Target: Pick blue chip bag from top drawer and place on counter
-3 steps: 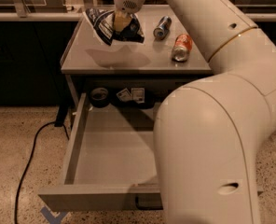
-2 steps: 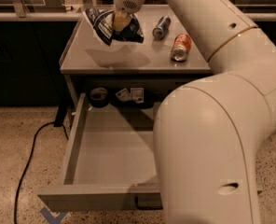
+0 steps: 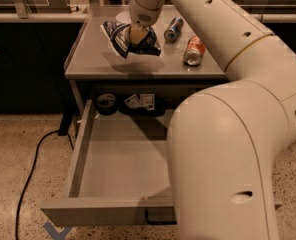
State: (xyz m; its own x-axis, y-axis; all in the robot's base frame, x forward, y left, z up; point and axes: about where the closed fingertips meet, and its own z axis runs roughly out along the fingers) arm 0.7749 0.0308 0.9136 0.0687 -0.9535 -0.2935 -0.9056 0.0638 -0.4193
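Nearest me, at six o'clock, the top drawer (image 3: 119, 166) stands pulled far out, its front panel low in view with the dark loop handle (image 3: 159, 218) under it. A black cable (image 3: 27, 176) snakes over the speckled floor at eight o'clock. The robot's thick pale arm (image 3: 228, 154) fills the four o'clock side and covers the drawer's right part. At the back of the drawer opening, under the table's edge, a dark ring (image 3: 106, 103) sits at its ten o'clock corner, with two small white labels (image 3: 140, 101) on something dark just to its right.

Above lies the grey table (image 3: 90, 59). Over its middle, at twelve o'clock from the drawer, the gripper (image 3: 137, 38) points down, its fingers (image 3: 136, 34) clamped onto the blue chip bag (image 3: 117, 35). The bag is crumpled around them and casts a shadow on the tabletop beneath. An orange can (image 3: 194, 50) lies on its side at three o'clock from the bag, well apart. A blue-silver can (image 3: 173, 29) lies at two o'clock, nearer. Beyond runs a pale ledge (image 3: 28, 17) over dark cabinets.
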